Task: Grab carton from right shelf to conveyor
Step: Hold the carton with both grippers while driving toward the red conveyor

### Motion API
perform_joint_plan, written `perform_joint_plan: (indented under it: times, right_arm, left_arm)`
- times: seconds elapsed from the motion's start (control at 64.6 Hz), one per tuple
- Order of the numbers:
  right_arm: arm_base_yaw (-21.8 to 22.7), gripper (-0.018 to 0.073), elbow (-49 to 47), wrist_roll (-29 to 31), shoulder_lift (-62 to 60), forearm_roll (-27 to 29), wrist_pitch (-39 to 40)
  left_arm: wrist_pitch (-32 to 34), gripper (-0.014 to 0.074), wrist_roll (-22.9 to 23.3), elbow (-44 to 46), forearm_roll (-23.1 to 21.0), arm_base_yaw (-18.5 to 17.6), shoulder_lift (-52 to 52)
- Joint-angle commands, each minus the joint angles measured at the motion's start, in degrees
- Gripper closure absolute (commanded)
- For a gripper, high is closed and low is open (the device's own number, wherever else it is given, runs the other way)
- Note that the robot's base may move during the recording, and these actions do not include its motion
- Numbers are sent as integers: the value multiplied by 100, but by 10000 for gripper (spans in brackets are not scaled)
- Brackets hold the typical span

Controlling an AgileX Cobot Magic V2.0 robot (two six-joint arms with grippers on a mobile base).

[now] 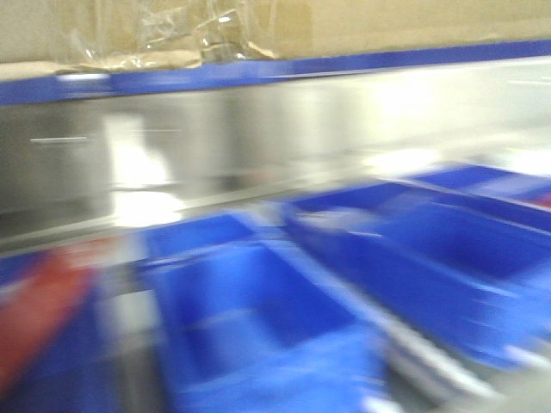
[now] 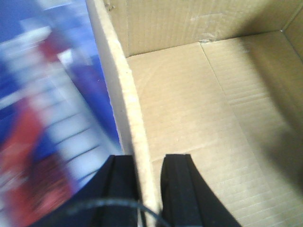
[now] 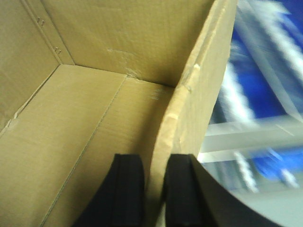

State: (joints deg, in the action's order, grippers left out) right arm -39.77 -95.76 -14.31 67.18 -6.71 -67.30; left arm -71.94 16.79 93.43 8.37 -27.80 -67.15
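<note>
My left pincer [image 2: 149,161] was clamped on the left wall of the large plain brown corrugated cardboard carton [image 2: 199,113]. One black finger [image 2: 120,189] sat outside that wall and the other inside, with the raw wall edge running up between them. My right pincer [image 3: 155,161] gripped the opposite wall the same way, one finger [image 3: 125,189] inside and one outside. That wall's top edge was slightly frayed and bent above the grip.

Inside the carton the flat floor lay bare right to the far wall and its corner folds (all the open room I could see was in there). Outside the carton's left wall everything was a blue, white and red smear, too blurred to name. Outside its right wall were blurred blue and pale streaks.

In the front view the carton filled the top strip, its lower edge carrying crinkled clear tape [image 1: 172,39]. Directly beneath that edge ran a narrow blue band [image 1: 258,76], and beneath that the shiny brushed stainless-steel shelf rail [image 1: 258,146]. Below the carton and rail sat open blue plastic bins [image 1: 258,310], set close side by side, and a red blur [image 1: 39,314] at the lower left. Whether the carton's base rested on the shelf or hung clear of it, I could not tell.
</note>
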Motion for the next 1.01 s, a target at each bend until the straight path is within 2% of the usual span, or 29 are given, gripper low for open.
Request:
perform_joint_plan:
  times: [0.0, 0.99]
  right_arm:
    - [-33, 629, -21, 128, -32, 340, 493]
    - [-33, 629, -21, 128, -32, 340, 493]
  left_arm:
    - [289, 610, -8, 51, -407, -89, 11]
    - [289, 610, -8, 51, -407, -89, 11]
